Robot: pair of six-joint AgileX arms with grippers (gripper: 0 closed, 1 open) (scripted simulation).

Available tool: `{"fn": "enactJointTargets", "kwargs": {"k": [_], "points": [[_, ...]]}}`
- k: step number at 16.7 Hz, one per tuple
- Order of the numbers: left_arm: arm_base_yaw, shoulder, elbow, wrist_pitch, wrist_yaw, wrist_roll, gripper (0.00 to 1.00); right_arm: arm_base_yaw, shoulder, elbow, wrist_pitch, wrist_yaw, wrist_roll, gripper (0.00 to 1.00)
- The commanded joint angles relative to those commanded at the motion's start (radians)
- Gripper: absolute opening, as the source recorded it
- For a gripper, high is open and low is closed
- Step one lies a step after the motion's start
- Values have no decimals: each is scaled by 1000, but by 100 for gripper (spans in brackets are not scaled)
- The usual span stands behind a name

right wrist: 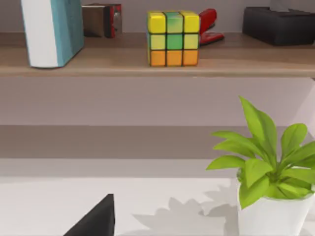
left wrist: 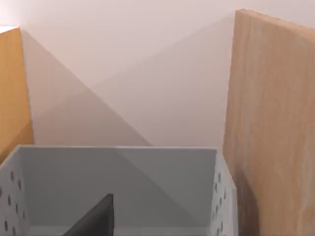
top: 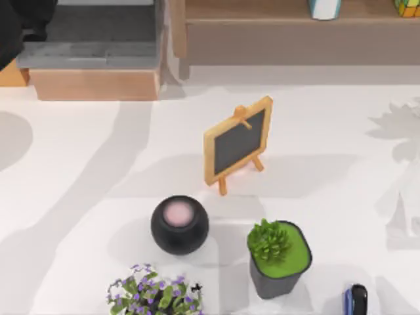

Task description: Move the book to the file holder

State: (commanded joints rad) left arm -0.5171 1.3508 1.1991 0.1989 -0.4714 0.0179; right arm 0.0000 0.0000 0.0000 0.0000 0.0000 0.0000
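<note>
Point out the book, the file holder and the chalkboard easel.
book [right wrist: 51, 32], right wrist view, white page edges.
file holder [top: 98, 84], top view, tan wooden front.
chalkboard easel [top: 239, 142], top view, black board face.

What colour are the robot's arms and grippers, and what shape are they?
Only bits show. From above, the left arm is a bulky, matte black shape at the table's far left corner. Each wrist view shows one dark grey, wedge-shaped, pointed fingertip, plain and smooth, with no cables or markings visible.

You see the file holder [left wrist: 118, 187]: matt grey perforated walls, tan wood-grain side. Chalkboard [top: 237, 141]: pale wood frame, matt black face. Counter [top: 79, 184]: smooth white.
</note>
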Motion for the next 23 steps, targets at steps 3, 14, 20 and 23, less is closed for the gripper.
{"fn": "enactJointTargets", "kwargs": {"k": [3, 14, 20, 23], "points": [[-114, 345, 293, 33, -102, 2, 100, 0, 0, 0, 0, 0, 0, 100], [-357, 1266, 1119, 117, -352, -5, 100, 0, 0, 0, 0, 0, 0, 100], [-371, 1333, 1186, 125, -369, -7, 100, 0, 0, 0, 0, 0, 0, 100], [-366, 1333, 1184, 122, -367, -8, 100, 0, 0, 0, 0, 0, 0, 100]]}}
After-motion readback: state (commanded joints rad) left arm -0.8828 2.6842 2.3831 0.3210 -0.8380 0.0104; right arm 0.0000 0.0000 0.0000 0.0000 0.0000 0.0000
